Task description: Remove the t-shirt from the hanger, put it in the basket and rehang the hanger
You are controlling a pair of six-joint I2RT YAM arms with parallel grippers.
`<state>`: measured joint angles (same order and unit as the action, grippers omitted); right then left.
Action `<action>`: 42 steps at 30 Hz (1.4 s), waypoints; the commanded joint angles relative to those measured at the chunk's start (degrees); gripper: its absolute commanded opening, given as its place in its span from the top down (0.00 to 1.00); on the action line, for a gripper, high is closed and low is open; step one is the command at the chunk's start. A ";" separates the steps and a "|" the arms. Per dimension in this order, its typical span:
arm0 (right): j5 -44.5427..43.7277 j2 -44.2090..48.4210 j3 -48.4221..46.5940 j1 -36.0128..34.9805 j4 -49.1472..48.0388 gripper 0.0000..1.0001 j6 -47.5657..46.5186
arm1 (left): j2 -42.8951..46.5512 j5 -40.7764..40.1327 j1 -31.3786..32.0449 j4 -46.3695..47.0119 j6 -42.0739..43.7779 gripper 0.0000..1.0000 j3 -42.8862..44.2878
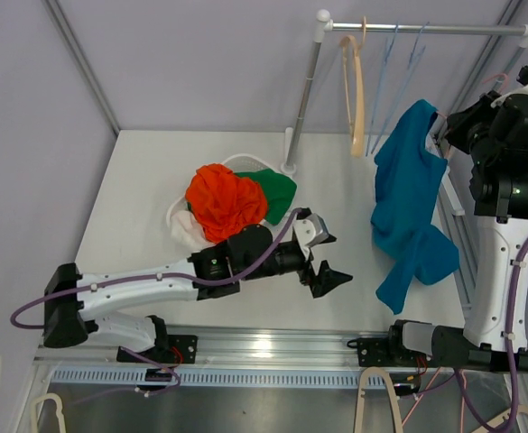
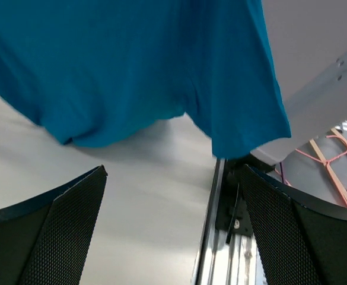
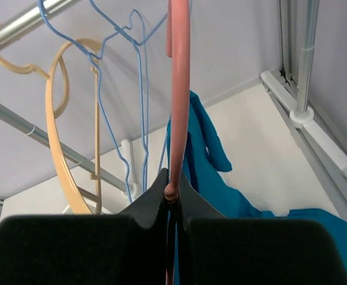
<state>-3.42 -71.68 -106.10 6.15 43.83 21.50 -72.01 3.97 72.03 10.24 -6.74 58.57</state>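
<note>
Top external view: a teal cotton t-shirt [image 1: 410, 203] hung over the right side of the white table [image 1: 137, 198], with its lower end crumpled near the front edge.
Hanger: a slim pink plastic hanger [image 3: 179, 89] stood upright, and the teal shirt draped down from it.
Right gripper [image 3: 172, 196]: it was clamped shut on the pink hanger's upper part, high at the table's right side.
Left gripper [image 1: 329, 278]: its jaws were spread wide and held nothing; it sat well above the table, just left of the shirt's hem and not touching the cloth.
Rail: a grey metal clothes rail [image 1: 426, 29] carried a beige hanger [image 1: 356, 90] and thin blue wire hangers [image 1: 394, 72].
Basket: a white basket [image 1: 245, 164] on the left held bunched orange cloth [image 1: 226, 200] and green cloth [image 1: 277, 188].
</note>
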 commanded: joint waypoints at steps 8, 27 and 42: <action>0.08 3.21 3.27 -2.28 -0.59 1.00 2.94 | -11.03 -0.02 4.17 11.38 4.11 0.00 12.79; -0.45 2.51 -0.50 -4.22 0.99 1.00 2.85 | -25.28 0.61 6.19 3.30 1.56 0.69 28.97; -1.06 -2.59 -4.90 -5.01 1.17 1.00 2.67 | -18.61 34.06 16.91 -9.70 11.56 0.99 34.78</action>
<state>-4.25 -73.73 -107.53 1.67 47.81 23.57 -95.68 19.88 84.84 4.12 -0.80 89.23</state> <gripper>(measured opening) 0.038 0.011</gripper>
